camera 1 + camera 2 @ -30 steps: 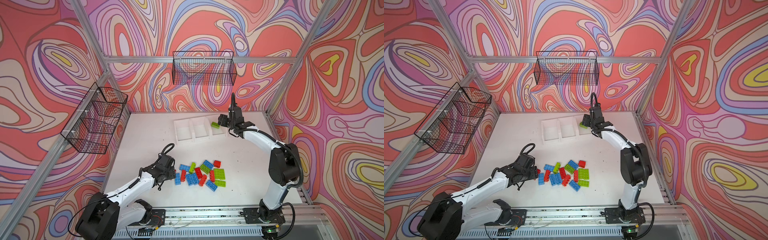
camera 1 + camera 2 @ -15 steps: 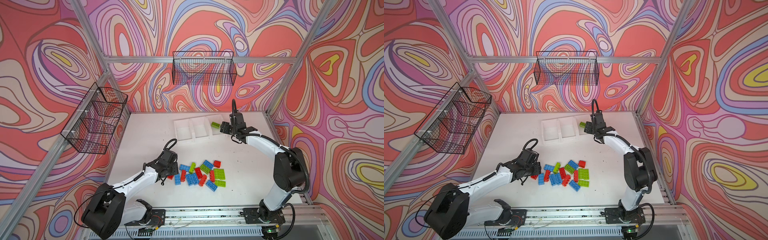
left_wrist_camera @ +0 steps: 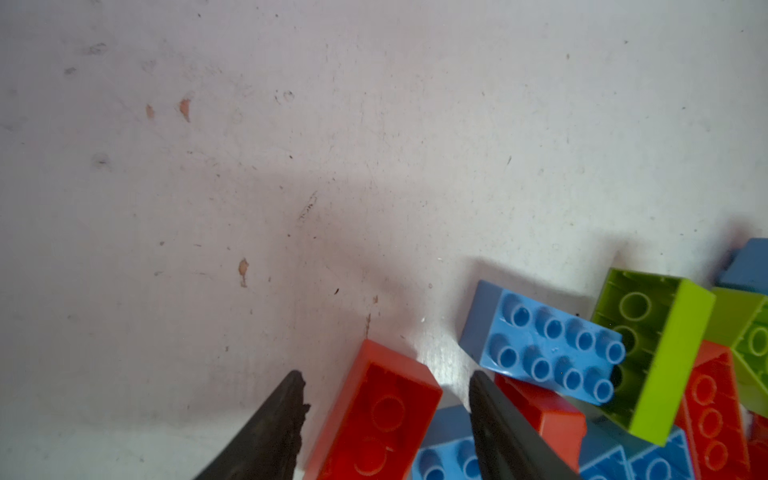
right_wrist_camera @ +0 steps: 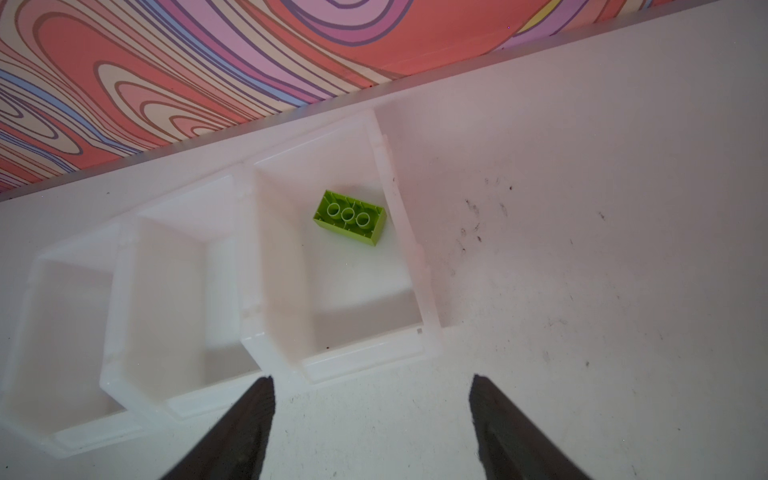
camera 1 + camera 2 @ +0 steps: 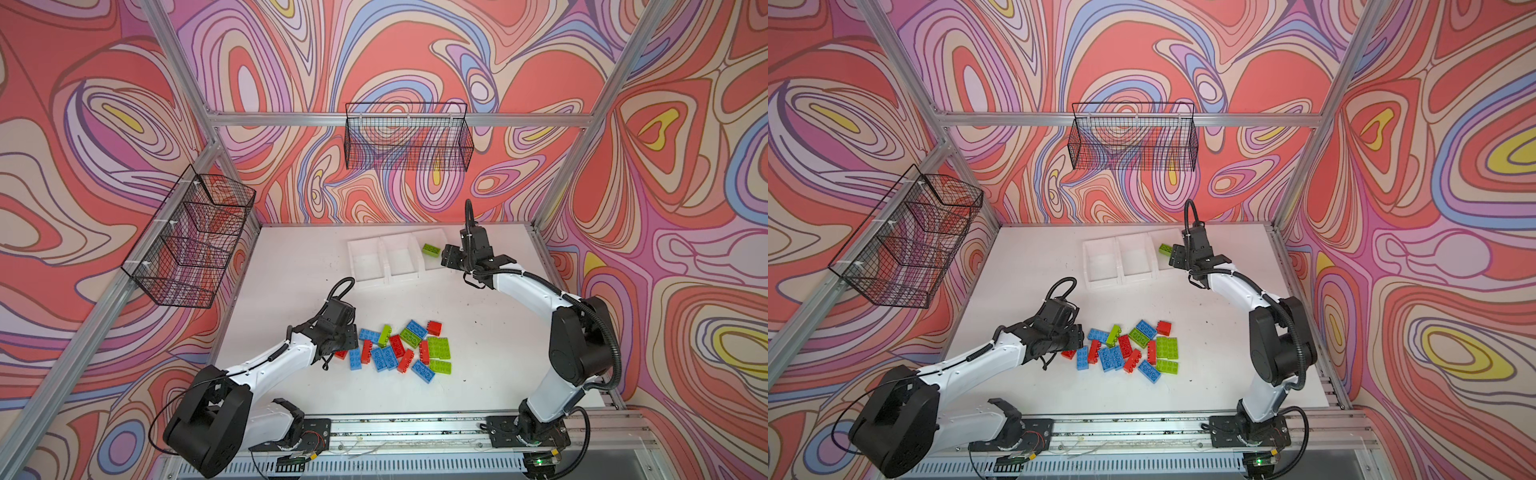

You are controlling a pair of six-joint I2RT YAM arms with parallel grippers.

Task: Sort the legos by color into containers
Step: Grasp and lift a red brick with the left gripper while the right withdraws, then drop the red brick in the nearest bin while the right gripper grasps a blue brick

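Lego (image 3: 374, 419), red, between parted left fingers (image 3: 270, 436)

The left end effector (image 3: 385, 379) has its jaws parted either side of an upturned red brick (image 3: 378, 415). At its two o'clock a blue brick (image 3: 540, 345) touches a tipped lime brick (image 3: 656, 353); at twelve, scuffed counter (image 3: 291, 166).

Legos (image 5: 409, 337): moulded plastic, smooth, slight sheen on the studs.
Containers (image 5: 399, 259): white plastic, smooth, faintly translucent (walls glow in the right wrist view).
Desk (image 5: 291, 266): white, matt, scuffed and speckled with dark marks.
Wire baskets (image 5: 409, 143): black metal mesh.
Frame rails (image 5: 399, 119): bare metal, brushed look.
Arm shells (image 5: 528, 291): white, glossy; joints black, matt.
Left gripper (image 3: 386, 376) jaws: black, matt, one edge rough, chipped.
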